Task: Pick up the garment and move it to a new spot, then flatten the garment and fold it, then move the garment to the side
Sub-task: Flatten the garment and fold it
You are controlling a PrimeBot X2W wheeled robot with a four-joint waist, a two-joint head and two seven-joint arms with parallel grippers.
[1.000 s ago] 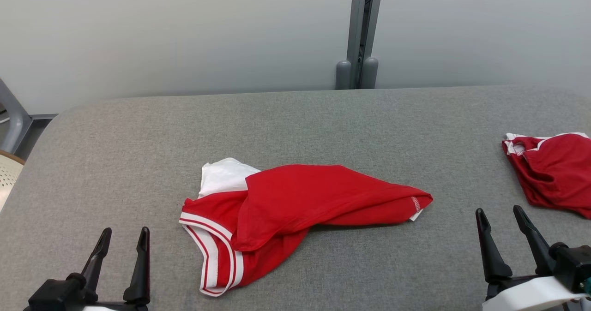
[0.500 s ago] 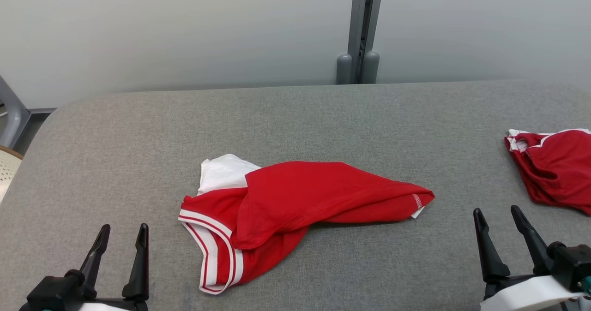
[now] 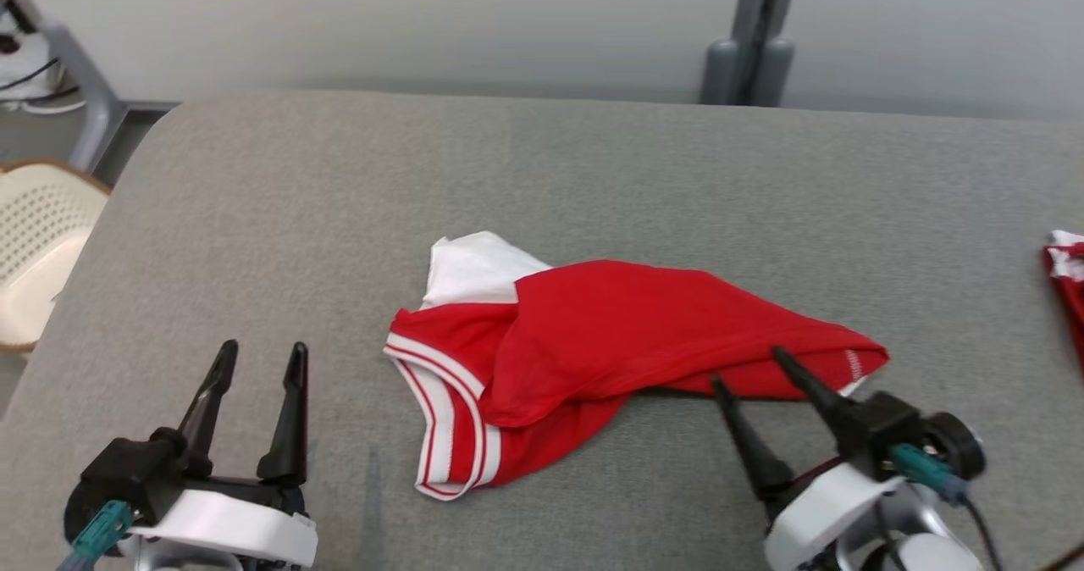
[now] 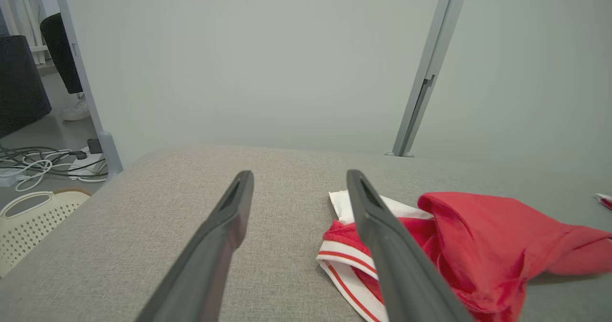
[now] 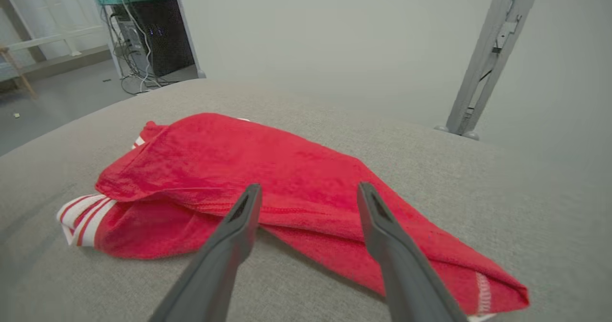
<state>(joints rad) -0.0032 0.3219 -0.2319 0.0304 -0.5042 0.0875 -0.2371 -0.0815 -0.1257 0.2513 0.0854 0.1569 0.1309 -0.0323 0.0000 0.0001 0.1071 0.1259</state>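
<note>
On your grey woven table [image 3: 593, 173] lies a crumpled red garment [image 3: 627, 334]; left gripper [image 3: 262, 348] and right gripper [image 3: 748, 366] gape empty.

Folds of the garment [image 3: 627, 334] hid its lower layers. Edges cut off a second red cloth [image 3: 1069, 291] and a cream basket [image 3: 38, 241].

Garment [image 3: 635, 325] lies on the table [image 3: 254, 215], right gripper [image 3: 747, 366] at its near edge.

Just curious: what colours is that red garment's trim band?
White trim band with red stripes; head view shows best.
</note>
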